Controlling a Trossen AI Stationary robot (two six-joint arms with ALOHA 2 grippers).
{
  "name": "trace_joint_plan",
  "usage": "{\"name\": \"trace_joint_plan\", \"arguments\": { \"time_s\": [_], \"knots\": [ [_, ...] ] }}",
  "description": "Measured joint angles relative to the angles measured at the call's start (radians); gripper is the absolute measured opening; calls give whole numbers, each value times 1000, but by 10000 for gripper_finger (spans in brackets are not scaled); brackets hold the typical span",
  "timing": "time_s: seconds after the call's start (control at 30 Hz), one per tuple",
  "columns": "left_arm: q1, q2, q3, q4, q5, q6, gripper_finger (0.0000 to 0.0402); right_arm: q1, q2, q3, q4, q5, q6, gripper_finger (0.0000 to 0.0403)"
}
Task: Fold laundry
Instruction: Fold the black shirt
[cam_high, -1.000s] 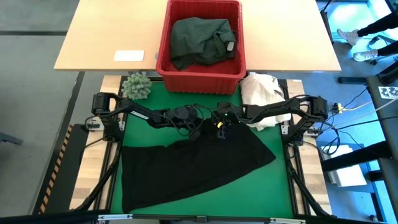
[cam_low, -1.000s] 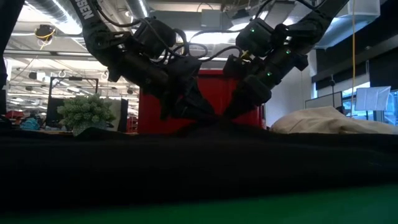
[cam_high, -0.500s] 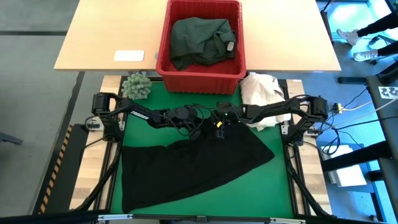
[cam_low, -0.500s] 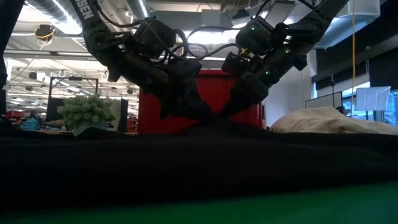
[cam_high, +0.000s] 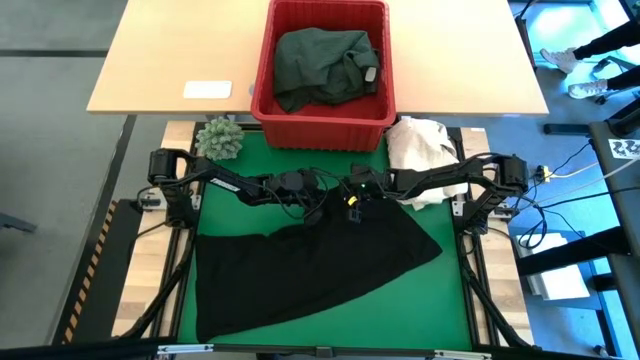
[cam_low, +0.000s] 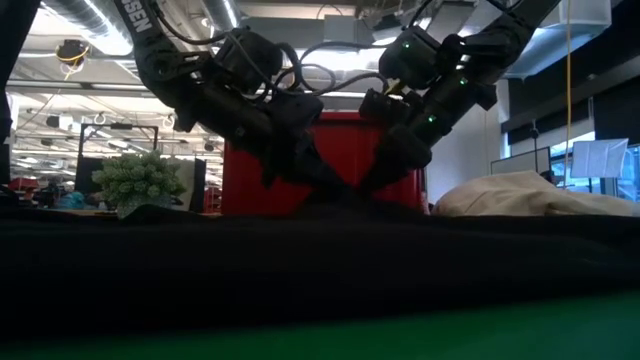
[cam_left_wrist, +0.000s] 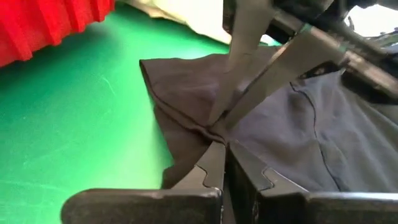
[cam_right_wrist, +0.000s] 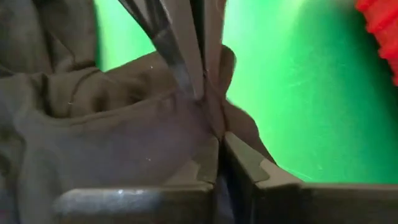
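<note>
A black garment (cam_high: 310, 265) lies spread wide and mostly flat across the green mat (cam_high: 240, 185), its far edge bunched up into a small peak at mid-desk. A dark green garment (cam_high: 325, 62) sits crumpled in the red basket (cam_high: 262, 70).

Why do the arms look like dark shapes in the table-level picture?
Low view: bright ceiling lights behind the arms leave them and the black cloth in silhouette. High view: even light, the cloth clear on the green mat.
</note>
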Motion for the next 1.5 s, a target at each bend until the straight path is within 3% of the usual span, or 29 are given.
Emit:
{"name": "trace_joint_plan", "arguments": {
  "time_s": [0.33,0.53,0.8,1.13,1.33,1.5],
  "knots": [
    [0,0,49,-25,117,94,1,-1,-63,-3,-77,110,-3,175],
    [2,0,60,-55,129,135,1,-1,-123,-4,-112,118,-29,228],
    [2,0,60,-121,125,189,0,-1,-141,-4,-71,-63,-65,227],
    [2,0,60,-110,107,264,0,-1,-138,-4,-37,-119,-68,221],
    [2,0,60,-96,96,289,0,-1,-71,-4,44,-168,-68,221],
    [0,0,60,-93,97,293,0,-1,-36,-5,36,-129,-88,219]
  ]
}}
